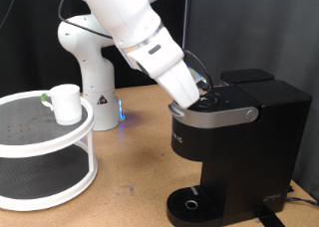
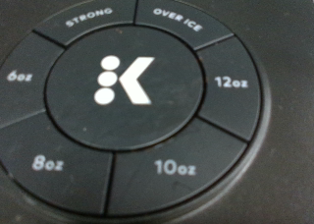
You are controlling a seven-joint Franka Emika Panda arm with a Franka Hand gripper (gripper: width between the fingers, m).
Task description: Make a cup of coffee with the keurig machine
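Note:
The black keurig machine (image 1: 234, 137) stands at the exterior view's right, its silver-grey lid handle down. The white arm reaches down onto its top; the gripper (image 1: 204, 91) sits right over the button panel, its fingers hidden against the dark lid. The wrist view is filled by the round button pad (image 2: 123, 82): a centre K button ringed by 6oz, 8oz, 10oz, 12oz, STRONG and OVER ICE. No fingers show there. The white cup (image 1: 66, 103) stands on the top tier of the white stand at the exterior view's left, far from the machine.
A white two-tier round stand (image 1: 40, 137) occupies the exterior view's left. The robot base (image 1: 90, 68) stands behind it with a blue light. The machine's round drip tray (image 1: 192, 202) holds nothing. A cable runs at the lower right.

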